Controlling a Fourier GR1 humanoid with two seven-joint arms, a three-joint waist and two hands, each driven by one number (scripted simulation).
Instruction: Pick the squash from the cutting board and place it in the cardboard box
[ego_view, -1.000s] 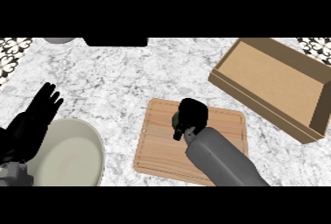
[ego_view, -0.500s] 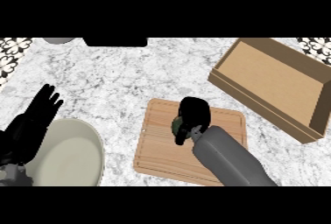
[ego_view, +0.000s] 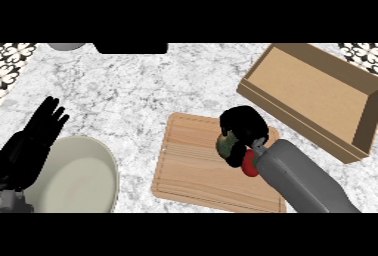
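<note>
Head view: I read grasp step. Right hand (ego_view: 244, 125) over right part of cutting board (ego_view: 196, 172), black fingers curled round squash (ego_view: 224, 145), green, rounded. Next I need lift, then carry up-right of board into cardboard box (ego_view: 310, 85), matte brown, open-topped. Board pale grained wood. Left hand (ego_view: 37, 137) rests left of board, fingers straight.

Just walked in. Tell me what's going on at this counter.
The robot's right hand is curled round the squash over the cutting board; whether it is lifted off the wood cannot be told. The cardboard box sits to the right of the board, with nothing in it. The left hand rests open at the left edge, beside a plate.
</note>
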